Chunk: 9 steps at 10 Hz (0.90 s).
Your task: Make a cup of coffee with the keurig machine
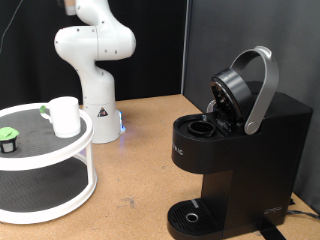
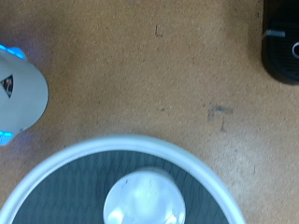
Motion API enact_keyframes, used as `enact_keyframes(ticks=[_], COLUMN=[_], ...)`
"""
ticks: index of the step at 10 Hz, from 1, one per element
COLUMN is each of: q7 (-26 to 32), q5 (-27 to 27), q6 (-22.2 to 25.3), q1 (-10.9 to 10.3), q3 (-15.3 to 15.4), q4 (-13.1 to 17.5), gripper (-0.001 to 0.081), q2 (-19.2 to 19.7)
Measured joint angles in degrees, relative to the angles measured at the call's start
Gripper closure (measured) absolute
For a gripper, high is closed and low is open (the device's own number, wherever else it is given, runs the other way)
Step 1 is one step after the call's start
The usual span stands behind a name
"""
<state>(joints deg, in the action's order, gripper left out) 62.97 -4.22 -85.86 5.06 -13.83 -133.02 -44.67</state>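
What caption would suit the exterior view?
Keurig machine with lid raised, white cup and pod waiting on a round stand; gripper out of view.

Keurig machine [image 1: 235, 150] matt black plastic, silver-grey handle [image 1: 262, 90]; cup [image 1: 64, 115] smooth white; table [image 1: 140, 150] wood-look

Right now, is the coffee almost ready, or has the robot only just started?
Only just started. Done: the keurig machine has its lid up, and the pod holder looks empty. In hand: nothing shows; the gripper is out of view, its wrist camera looking down on the cup. Left: the cup still sits on the white round stand beside the green-topped pod, and the drip tray is bare.
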Motion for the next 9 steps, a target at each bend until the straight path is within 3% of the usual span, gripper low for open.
enact_keyframes(ticks=[5,9], q7=[5.84,6.07], q5=[-6.48,-6.60], q6=[-1.09,-1.15], q1=[2.12,2.16], q3=[-7.19,-9.33], q4=[1.17,2.66], gripper=[0.0003,0.0003], q2=[0.25,2.00])
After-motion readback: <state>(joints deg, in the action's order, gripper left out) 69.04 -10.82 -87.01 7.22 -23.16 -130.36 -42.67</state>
